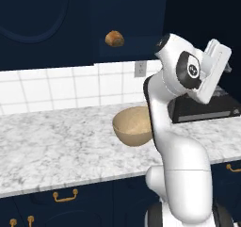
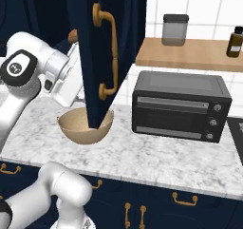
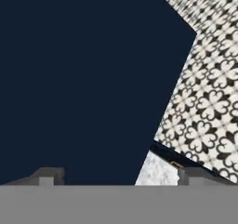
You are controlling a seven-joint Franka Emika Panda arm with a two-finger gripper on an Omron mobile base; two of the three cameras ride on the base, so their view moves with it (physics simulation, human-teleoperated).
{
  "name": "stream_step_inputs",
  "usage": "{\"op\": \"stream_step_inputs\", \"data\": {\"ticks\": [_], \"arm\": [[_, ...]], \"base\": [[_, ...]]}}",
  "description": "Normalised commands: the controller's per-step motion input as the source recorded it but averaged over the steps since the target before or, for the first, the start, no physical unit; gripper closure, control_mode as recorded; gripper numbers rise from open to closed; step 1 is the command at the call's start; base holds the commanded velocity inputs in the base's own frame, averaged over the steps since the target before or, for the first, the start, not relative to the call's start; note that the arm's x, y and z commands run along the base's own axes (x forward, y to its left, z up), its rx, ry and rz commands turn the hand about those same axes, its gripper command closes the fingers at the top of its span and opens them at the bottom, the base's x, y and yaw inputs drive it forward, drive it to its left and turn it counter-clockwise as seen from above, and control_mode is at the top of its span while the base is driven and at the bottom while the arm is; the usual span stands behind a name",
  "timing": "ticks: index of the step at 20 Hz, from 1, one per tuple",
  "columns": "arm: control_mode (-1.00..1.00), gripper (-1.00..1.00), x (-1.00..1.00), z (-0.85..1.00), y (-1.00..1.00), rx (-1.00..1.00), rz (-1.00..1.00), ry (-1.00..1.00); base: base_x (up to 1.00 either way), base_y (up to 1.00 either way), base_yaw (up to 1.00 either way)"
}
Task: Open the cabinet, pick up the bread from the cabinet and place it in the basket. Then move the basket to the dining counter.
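Near: the pincer is spread wide, nothing between its tips, facing the plain inner face of the cabinet door at close range (patterned floor off to one side in the hand view). From the right base view the door hangs swung out toward the camera, brass handle on its outer face, with the hand tucked just behind its edge.

Middle: the basket sits upright on the marble table, empty, right beside the arm and roughly below the open cabinet.

Far: the bread rests on the cabinet shelf, above the basket and untouched.

Step, by my read: opening looks done or nearly so; the bread pick is not yet begun. Next move calls for getting the hand clear of the door, turning the spread pincer toward the shelf and lining it on the bun before closing. Toaster oven stands well apart to the right.
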Motion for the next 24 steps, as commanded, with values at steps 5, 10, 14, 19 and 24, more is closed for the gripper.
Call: {"op": "stream_step_inputs", "data": {"ticks": [5,10,14,19,24], "arm": [[-1.0,-1.0,0.01,0.0,-0.81,0.24,-0.11,-0.25],[-1.0,-1.0,0.16,-0.11,0.79,0.01,0.0,-0.44],[-1.0,-1.0,0.0,-0.05,1.0,-0.1,0.14,-0.25],[-1.0,-1.0,-0.07,0.26,0.89,-0.09,0.47,0.05],[-1.0,-1.0,-0.39,0.22,0.19,-0.2,0.82,0.11]], "base": [[0.0,0.0,0.0],[0.0,0.0,0.0],[0.0,0.0,0.0],[0.0,0.0,0.0],[0.0,0.0,0.0]]}}
